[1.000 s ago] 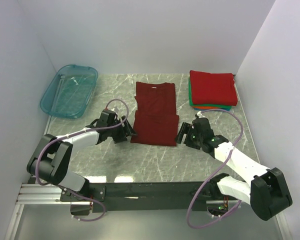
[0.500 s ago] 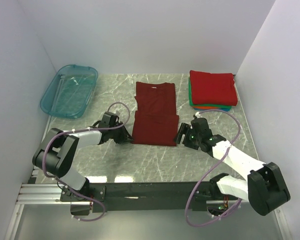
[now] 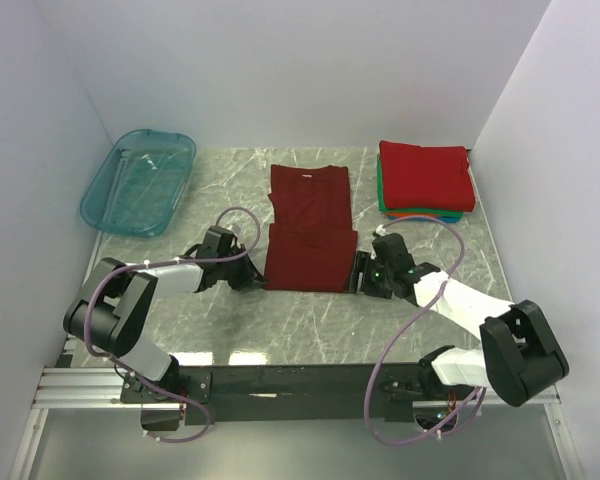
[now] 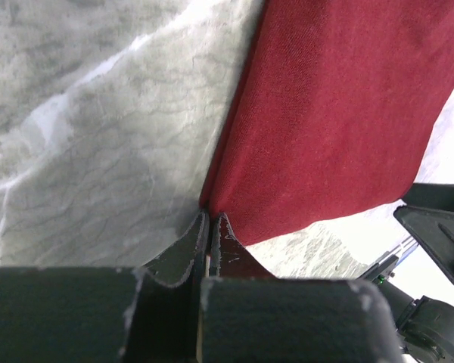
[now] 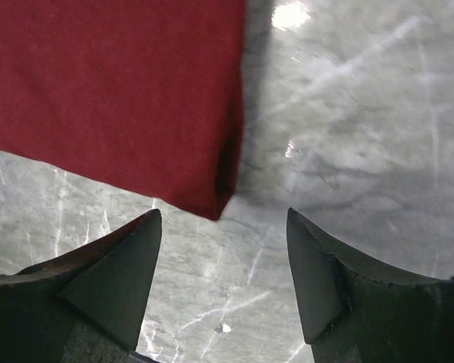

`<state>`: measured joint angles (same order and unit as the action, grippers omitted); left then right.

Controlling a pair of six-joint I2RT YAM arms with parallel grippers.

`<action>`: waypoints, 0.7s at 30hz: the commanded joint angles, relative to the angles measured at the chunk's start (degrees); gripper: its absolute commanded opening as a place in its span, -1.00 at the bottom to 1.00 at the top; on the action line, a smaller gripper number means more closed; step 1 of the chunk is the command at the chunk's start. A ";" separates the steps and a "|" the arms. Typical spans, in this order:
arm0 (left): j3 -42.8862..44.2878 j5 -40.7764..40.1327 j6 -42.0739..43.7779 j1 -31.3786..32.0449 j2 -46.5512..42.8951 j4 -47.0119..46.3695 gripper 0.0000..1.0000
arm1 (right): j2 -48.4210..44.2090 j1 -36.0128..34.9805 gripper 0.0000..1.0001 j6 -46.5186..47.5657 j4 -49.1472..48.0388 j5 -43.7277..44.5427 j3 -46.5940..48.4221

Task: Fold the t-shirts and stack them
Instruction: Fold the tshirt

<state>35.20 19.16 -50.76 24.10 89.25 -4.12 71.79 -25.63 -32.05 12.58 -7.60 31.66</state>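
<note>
The left gripper (image 4: 209,218) is pinching the maroon t-shirt (image 3: 310,240) at its lower-left corner (jaws shut tight) while the right gripper (image 5: 223,215) is hovering, jaws wide.

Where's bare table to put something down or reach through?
Bare marble: between teal tub and maroon t-shirt; between that shirt and the folded stack; the near strip in front of it. Crowded: the shirt's near corners, left gripper shut on one, right gripper open at the other.

Left arm (image 3: 170,272) is stretched low and forward, forearm angled inward. Left gripper (image 3: 252,272) is closed, fingertips (image 4: 199,231) pressed together. Right arm (image 3: 450,300) is likewise lowered, angled inward. Right gripper (image 3: 360,272) is spread wide, fingers (image 5: 129,257) well apart.
</note>
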 commanded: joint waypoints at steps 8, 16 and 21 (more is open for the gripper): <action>-1.10 -0.09 0.31 0.42 -1.71 1.05 -0.99 | 10.20 -1.53 0.13 6.13 -0.73 -0.14 7.97; -1.54 -0.52 0.31 0.42 -2.86 1.22 -0.99 | 10.83 -6.79 0.11 3.23 0.95 1.34 7.10; -2.59 -0.79 -0.13 0.42 -3.73 1.22 -0.99 | 10.30 -9.88 0.08 1.56 2.63 3.02 7.19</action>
<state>33.67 18.76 -50.76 24.21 87.29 -3.60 82.50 -33.82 -28.86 11.70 -5.96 38.26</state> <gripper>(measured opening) 0.016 0.550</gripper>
